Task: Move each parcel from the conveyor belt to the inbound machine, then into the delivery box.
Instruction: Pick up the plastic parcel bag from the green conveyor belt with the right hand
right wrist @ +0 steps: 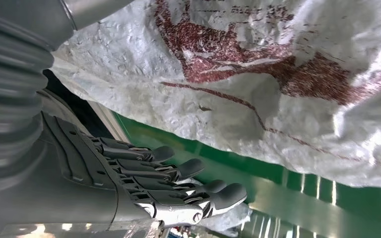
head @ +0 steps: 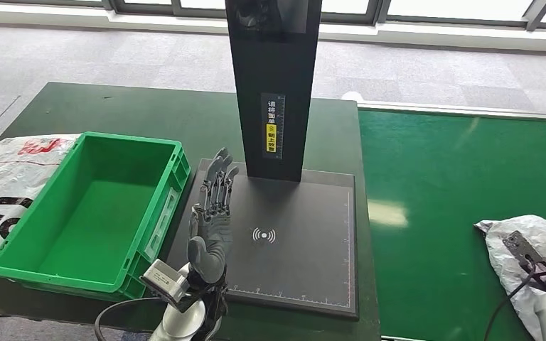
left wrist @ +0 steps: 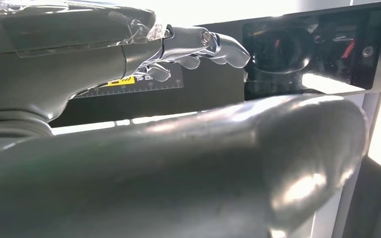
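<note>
The robot's right hand (right wrist: pixel 144 183), fingers (right wrist: pixel 188 168) extended beside a crinkled white parcel (head: pixel 533 256) on the conveyor belt (head: pixel 441 185), risks the slack bag slipping, while the left hand (head: pixel 212 213) hovers released over the inbound machine (head: pixel 291 241).

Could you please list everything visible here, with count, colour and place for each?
parcel: one, white crinkled bag, on the conveyor belt at the right.
conveyor belt: one, green, right side.
inbound machine: one, black pad with upright black post, centre.
delivery box: one, green, left of the machine.
plastic bag: one, white with red and black print, far left.
left hand: grey, fingers spread above the pad's left edge.
right hand: dark, at the parcel.
</note>
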